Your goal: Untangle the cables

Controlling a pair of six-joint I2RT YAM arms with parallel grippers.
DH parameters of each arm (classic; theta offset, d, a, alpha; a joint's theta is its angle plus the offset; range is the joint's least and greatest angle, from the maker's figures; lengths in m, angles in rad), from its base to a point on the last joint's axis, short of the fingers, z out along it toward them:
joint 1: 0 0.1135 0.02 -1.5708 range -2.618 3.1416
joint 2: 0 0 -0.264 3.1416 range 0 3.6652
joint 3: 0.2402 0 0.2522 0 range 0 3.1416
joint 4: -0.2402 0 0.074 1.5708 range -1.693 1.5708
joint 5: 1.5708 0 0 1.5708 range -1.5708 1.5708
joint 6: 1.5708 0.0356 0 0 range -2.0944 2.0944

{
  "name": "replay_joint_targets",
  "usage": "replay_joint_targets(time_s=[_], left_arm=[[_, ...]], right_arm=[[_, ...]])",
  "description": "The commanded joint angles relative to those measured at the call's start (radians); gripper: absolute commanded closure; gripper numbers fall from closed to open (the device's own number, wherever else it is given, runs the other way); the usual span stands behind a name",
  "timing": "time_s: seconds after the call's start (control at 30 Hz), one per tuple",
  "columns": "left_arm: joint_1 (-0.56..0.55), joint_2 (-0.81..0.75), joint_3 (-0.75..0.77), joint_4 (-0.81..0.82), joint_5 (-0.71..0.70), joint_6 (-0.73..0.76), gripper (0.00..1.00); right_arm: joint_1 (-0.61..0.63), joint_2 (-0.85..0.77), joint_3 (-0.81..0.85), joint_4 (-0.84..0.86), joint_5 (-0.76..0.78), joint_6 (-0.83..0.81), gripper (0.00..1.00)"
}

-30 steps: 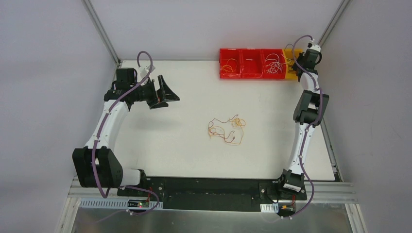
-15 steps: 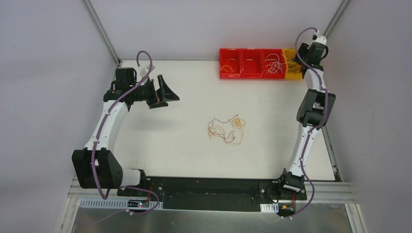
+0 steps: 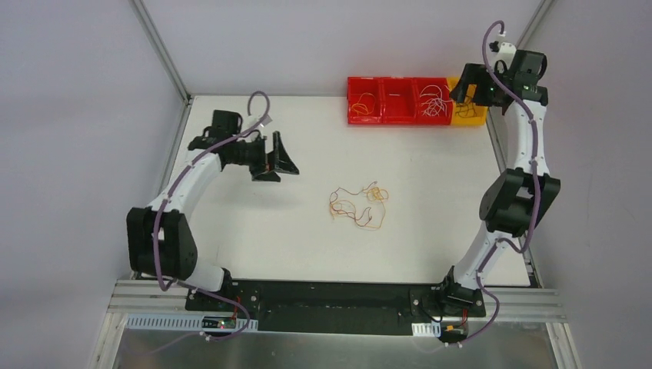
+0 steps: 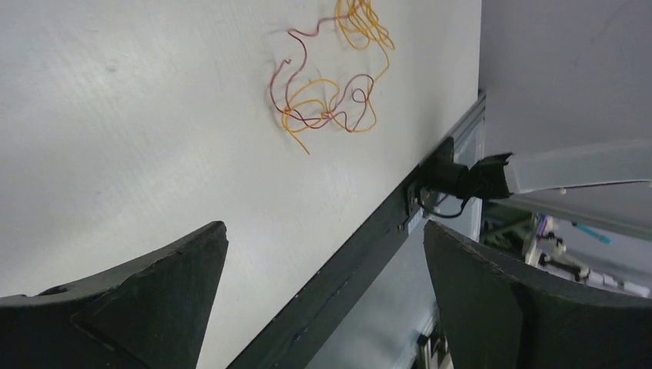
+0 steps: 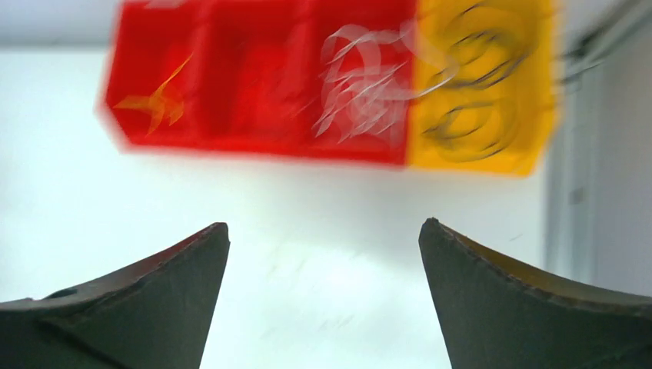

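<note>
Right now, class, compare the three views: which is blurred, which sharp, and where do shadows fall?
Right wrist view: motion-smeared, red bins and yellow bin streaked. Left wrist view: crisp cables casting faint shadows on the table. Top external view: sharp, evenly lit, soft shadow by the left gripper.

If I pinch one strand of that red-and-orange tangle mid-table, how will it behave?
Likely floppy: the tangle is hair-thin wires in loose curls. Strands cross repeatedly, so lifting one probably drags the rest. It looks very light, so a push may slide it whole across the table.
</note>
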Motion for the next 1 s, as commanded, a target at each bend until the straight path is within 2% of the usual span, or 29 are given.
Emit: replay_joint_targets(time_s=[0.0, 0.1, 0.23, 0.3, 0.47, 0.63, 0.73, 0.87, 0.93, 0.97], left_arm=[[-0.154, 0.148, 0.080, -0.028, 0.016, 0.084, 0.05], [-0.229, 0.293, 0.174, -0.028, 0.049, 0.075, 0.19], [-0.324, 0.472, 0.276, -0.025, 0.035, 0.071, 0.28], [-0.365, 0.537, 0.314, -0.025, 0.024, 0.072, 0.32], [-0.414, 0.656, 0.384, -0.023, -0.058, 0.090, 0.44], [-0.433, 0.730, 0.417, -0.023, -0.119, 0.073, 0.52], [-0.433, 0.740, 0.418, -0.020, -0.121, 0.068, 0.62], [-0.427, 0.719, 0.401, -0.017, -0.130, 0.073, 0.73], [-0.415, 0.705, 0.385, -0.011, -0.148, 0.076, 0.75], [-0.410, 0.703, 0.381, -0.011, -0.163, 0.076, 0.71]], right_arm=[[0.107, -0.180, -0.113, -0.481, -0.271, -0.056, 0.04], [0.203, -0.232, -0.275, -0.563, -0.264, -0.036, 0.09], [0.330, -0.232, -0.525, -0.521, -0.223, 0.015, 0.14], [0.374, -0.209, -0.580, -0.481, -0.199, 0.053, 0.16], [0.443, -0.146, -0.650, -0.384, -0.163, 0.192, 0.19], [0.499, -0.087, -0.659, -0.349, -0.146, 0.242, 0.25], [0.530, -0.067, -0.680, -0.325, -0.132, 0.268, 0.31], [0.547, -0.039, -0.718, -0.330, -0.096, 0.261, 0.47], [0.540, -0.037, -0.716, -0.337, -0.051, 0.250, 0.58], [0.536, -0.041, -0.714, -0.338, -0.036, 0.248, 0.61]])
